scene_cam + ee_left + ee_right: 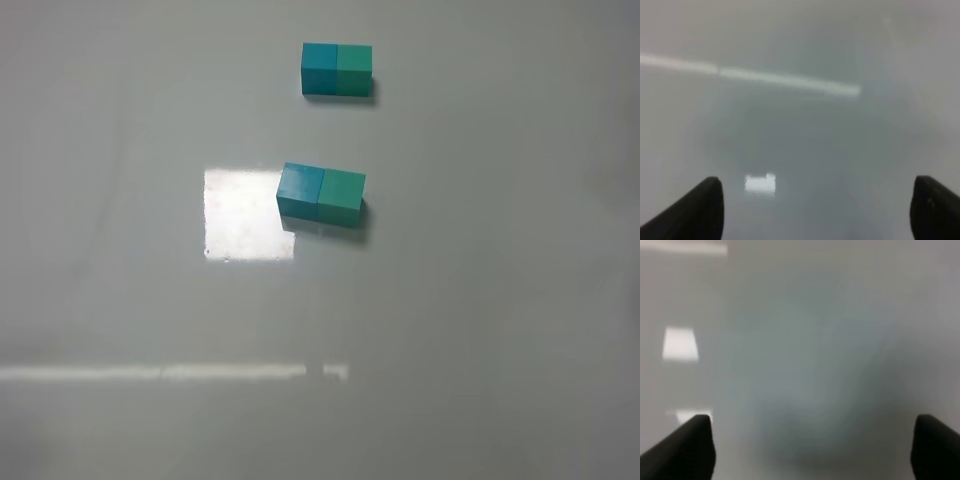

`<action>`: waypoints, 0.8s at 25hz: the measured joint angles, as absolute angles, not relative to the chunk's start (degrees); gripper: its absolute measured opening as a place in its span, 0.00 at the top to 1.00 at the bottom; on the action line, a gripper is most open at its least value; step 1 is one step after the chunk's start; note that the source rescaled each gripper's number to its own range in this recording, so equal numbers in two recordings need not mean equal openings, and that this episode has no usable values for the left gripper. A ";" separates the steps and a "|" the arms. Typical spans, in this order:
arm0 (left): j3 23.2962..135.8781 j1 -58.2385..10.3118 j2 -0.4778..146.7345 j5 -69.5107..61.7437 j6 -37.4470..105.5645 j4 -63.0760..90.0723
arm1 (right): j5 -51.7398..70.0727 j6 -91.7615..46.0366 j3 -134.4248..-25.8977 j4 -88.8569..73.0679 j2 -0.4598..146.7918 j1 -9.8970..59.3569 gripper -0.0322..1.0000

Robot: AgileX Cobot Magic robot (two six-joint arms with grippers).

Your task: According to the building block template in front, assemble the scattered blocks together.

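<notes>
The building block template, a straight bar with a blue left half and a teal-green right half, lies at the far middle of the table. Nearer, the cyan-blue cube and the teal-green cube lie side by side and touching, blue on the left, the pair turned slightly askew. Neither arm shows in the exterior high view. In the left wrist view my left gripper is open with nothing between its black fingers. In the right wrist view my right gripper is open and empty too. No block shows in either wrist view.
The grey table carries a bright square glare patch just left of the two cubes and a long light streak nearer the front. Both wrist views show only blurred bare table surface.
</notes>
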State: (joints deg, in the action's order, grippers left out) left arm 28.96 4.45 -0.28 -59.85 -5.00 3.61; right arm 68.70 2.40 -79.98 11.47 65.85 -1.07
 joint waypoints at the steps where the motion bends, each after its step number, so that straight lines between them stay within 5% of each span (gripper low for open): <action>1: 28.96 4.45 -0.28 -59.85 -5.00 3.61 | 68.70 2.40 -77.96 10.64 63.80 -2.31 0.16; 20: 28.96 4.45 -0.28 -59.85 -4.96 3.61 | 62.17 -4.08 -32.96 -0.47 8.84 -3.87 0.17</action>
